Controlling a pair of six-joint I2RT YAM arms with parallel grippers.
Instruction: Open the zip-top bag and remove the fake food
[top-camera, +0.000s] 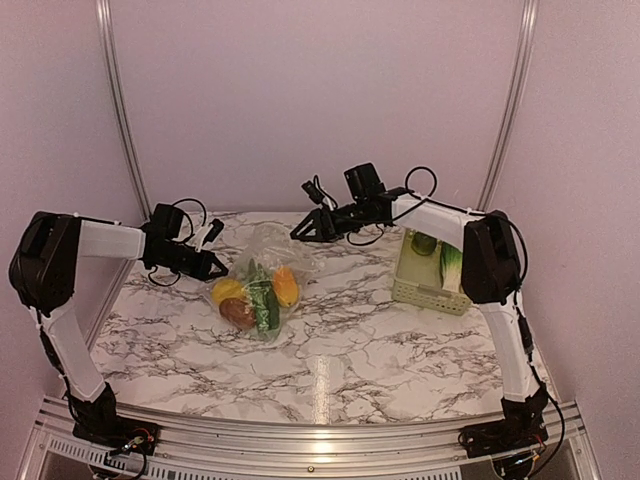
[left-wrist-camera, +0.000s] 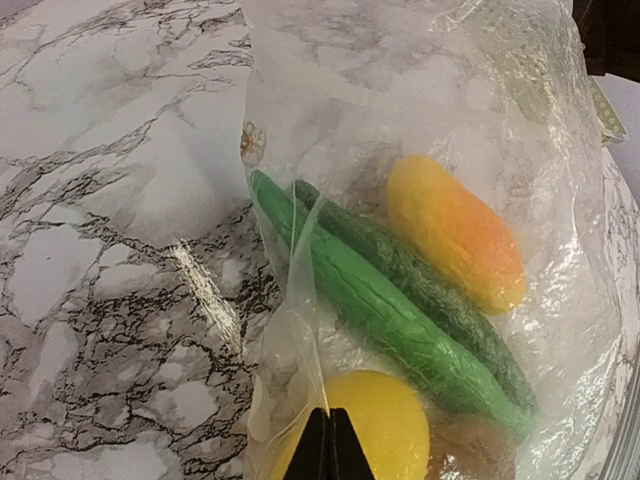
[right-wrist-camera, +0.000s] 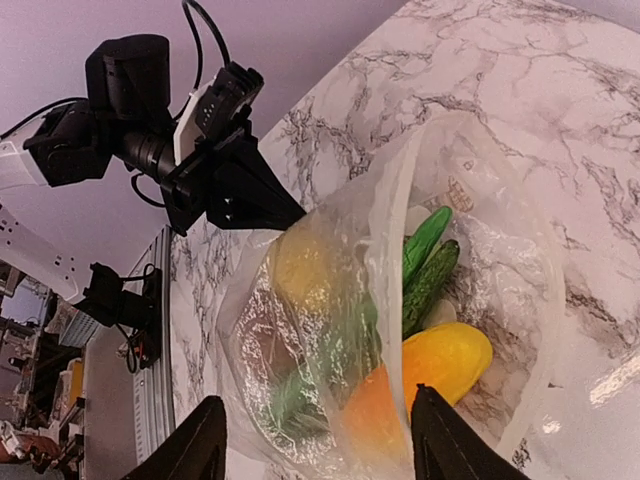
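The clear zip-top bag (top-camera: 262, 272) lies on the marble table with the fake food inside. In it are a yellow round piece (left-wrist-camera: 375, 425), two long green vegetables (left-wrist-camera: 395, 305), an orange-yellow piece (left-wrist-camera: 455, 240) and a brown piece (left-wrist-camera: 472, 452). My left gripper (top-camera: 212, 266) is at the bag's left edge, shut on a fold of the bag's film (left-wrist-camera: 300, 350). It also shows in the right wrist view (right-wrist-camera: 262, 203). My right gripper (top-camera: 300, 232) is open wide at the bag's far edge. The bag (right-wrist-camera: 340, 330) rises between its fingers without either one touching it.
A pale green slotted basket (top-camera: 430, 292) stands at the right of the table. It holds a green round piece and a green-and-white vegetable. Aluminium frame rails run along the near edge and up both back corners.
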